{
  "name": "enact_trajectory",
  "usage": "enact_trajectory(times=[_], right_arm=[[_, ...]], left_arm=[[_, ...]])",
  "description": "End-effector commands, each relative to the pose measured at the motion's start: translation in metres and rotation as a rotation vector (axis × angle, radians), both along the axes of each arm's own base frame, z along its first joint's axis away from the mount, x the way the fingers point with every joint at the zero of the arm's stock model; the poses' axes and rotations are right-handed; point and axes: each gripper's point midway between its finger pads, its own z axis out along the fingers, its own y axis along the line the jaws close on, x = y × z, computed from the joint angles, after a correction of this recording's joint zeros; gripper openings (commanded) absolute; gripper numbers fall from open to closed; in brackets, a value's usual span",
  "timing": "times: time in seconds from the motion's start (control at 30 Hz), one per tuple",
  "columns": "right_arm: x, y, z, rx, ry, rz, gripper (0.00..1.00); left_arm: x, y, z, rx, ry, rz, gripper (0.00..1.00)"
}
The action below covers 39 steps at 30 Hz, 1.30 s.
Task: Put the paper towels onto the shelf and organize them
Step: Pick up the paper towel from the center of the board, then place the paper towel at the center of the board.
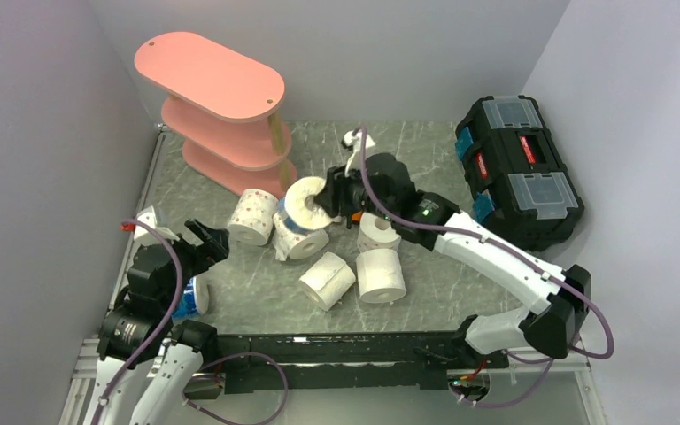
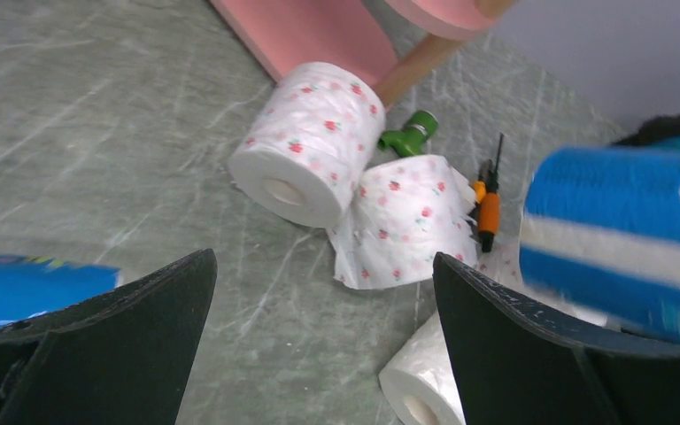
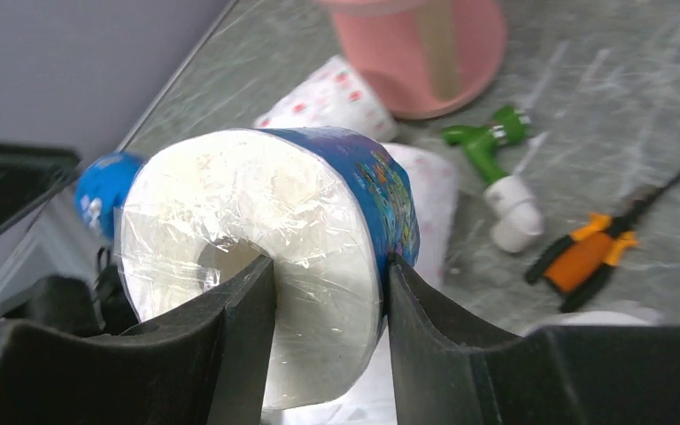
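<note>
Paper towels: seven rolls counted from above. One blue-wrapped roll (image 1: 305, 202), with film over its white end, is clamped by the right gripper (image 1: 329, 197), one finger in the core, just beside the shelf (image 1: 212, 80), which is pink with three tiers. Six rolls lie on the table (image 1: 460, 177). Left gripper (image 1: 208, 241): spread wide, holding nothing. There is bare table towards the toolbox (image 1: 518, 168).

A robotics lab cell: bare pale walls (image 1: 44, 133) box in a grey tabletop (image 1: 257, 297), with a black toolbox (image 1: 518, 168) at far right.
</note>
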Motion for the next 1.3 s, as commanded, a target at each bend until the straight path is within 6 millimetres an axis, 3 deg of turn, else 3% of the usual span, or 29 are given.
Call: enact_trajectory(times=[0.0,0.1,0.27,0.47,0.7,1.0,1.17,1.27], right_arm=[[-0.039,0.039,0.012,0.062,-0.024,0.14,0.36],[-0.061,0.069,-0.004,0.046,0.018,0.23,0.36],[-0.081,0.106,-0.046,-0.03,0.099,0.299,0.36],[-0.094,0.128,-0.095,-0.143,0.161,0.346,0.36],[-0.099,0.131,-0.126,-0.209,0.187,0.341,0.38],[-0.099,0.125,-0.146,-0.259,0.213,0.33,0.5],[-0.097,0.122,-0.153,-0.282,0.222,0.314,0.64],[-0.098,0.121,-0.145,-0.266,0.215,0.312,0.74]], left_arm=[[-0.017,0.033,0.007,-0.007,-0.001,0.179,0.99],[-0.026,0.042,0.011,-0.021,-0.022,0.222,0.99],[-0.034,0.049,0.013,-0.022,-0.029,0.251,0.99],[-0.031,0.041,0.008,-0.026,-0.032,0.207,0.99],[-0.023,0.03,0.002,-0.022,-0.02,0.156,0.99],[-0.018,0.019,-0.013,-0.034,0.021,0.108,0.99],[-0.017,0.016,-0.02,-0.043,0.026,0.098,0.99],[-0.017,0.015,-0.021,-0.044,0.031,0.094,0.99]])
